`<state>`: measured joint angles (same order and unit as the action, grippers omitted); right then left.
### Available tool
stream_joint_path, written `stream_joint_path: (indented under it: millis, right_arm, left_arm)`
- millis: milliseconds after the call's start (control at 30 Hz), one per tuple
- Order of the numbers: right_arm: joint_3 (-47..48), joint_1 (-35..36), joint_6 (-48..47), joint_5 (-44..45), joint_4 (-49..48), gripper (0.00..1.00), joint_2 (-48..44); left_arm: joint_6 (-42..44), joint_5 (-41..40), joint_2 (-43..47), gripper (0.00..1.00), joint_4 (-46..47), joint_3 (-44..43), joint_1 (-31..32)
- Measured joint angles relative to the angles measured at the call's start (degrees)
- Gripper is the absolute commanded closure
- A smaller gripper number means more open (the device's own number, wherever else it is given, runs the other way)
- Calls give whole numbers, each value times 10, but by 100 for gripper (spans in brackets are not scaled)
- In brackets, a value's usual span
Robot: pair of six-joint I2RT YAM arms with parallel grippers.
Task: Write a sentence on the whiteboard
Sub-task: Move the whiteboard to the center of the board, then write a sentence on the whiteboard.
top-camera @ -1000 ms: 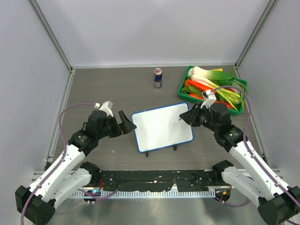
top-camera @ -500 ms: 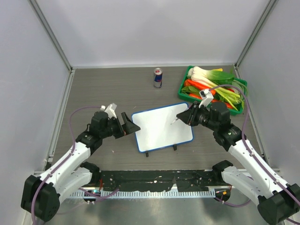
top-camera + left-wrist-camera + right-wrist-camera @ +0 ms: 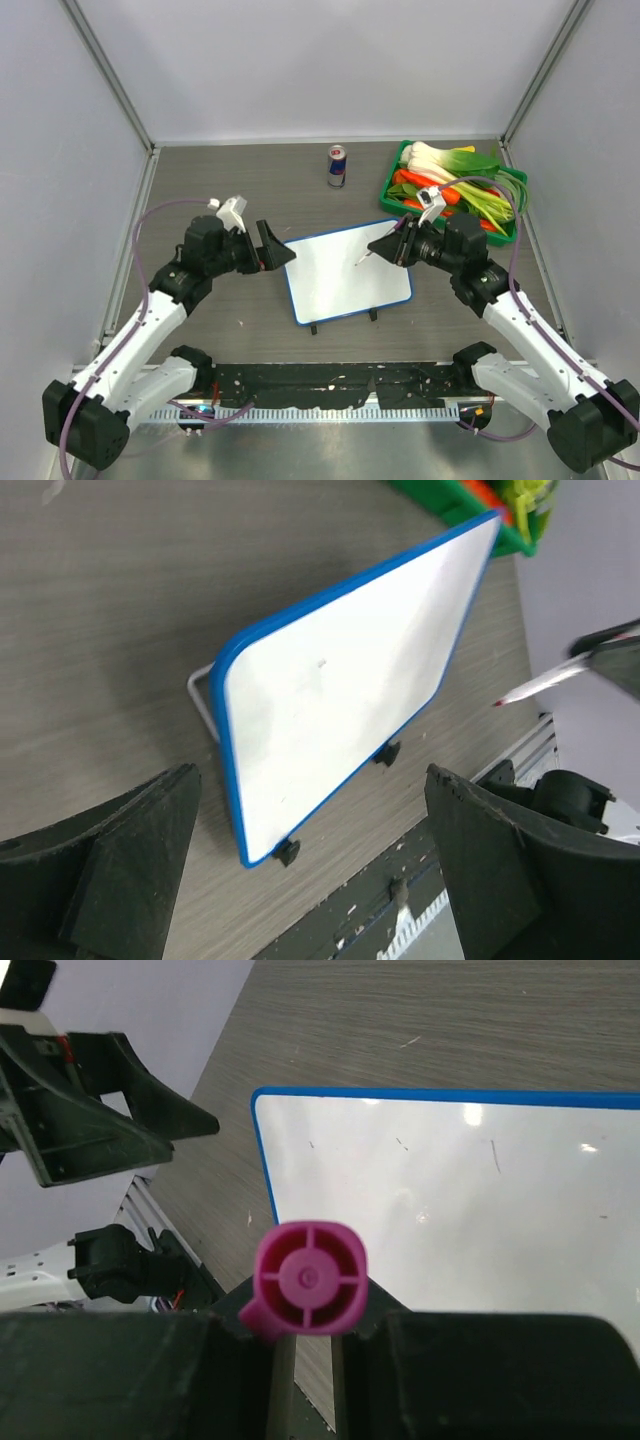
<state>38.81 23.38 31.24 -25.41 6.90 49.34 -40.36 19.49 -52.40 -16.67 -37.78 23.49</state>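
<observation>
The whiteboard (image 3: 347, 270) stands on the table (image 3: 230, 190). The left gripper (image 3: 278, 250) is beside it, jaws spread wide. The right gripper (image 3: 390, 246) pinches a marker (image 3: 370, 256), its tip well above the whiteboard.

The whiteboard (image 3: 347, 272) sits mid-frame between my left gripper (image 3: 278, 250) and my right gripper (image 3: 388, 247), whose marker (image 3: 365, 256) is well above the board's right part. Behind it, a can (image 3: 337, 166) stands upper centre and a vegetable crate (image 3: 390, 183) upper right.
</observation>
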Motion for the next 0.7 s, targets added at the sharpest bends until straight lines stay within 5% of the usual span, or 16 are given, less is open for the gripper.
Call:
stream_joint_path:
  millis: [167, 367, 700]
  right_arm:
    - [-1, 0, 16, -48, -52, 99, 27]
    - [-1, 0, 36, -93, -100, 99, 50]
    - [-1, 0, 57, -118, -124, 99, 50]
  left_arm:
    - [47, 6, -2, 0, -30, -104, 10]
    - [94, 17, -103, 0, -33, -206, 106]
    - [110, 70, -256, 18, -6, -263, 177]
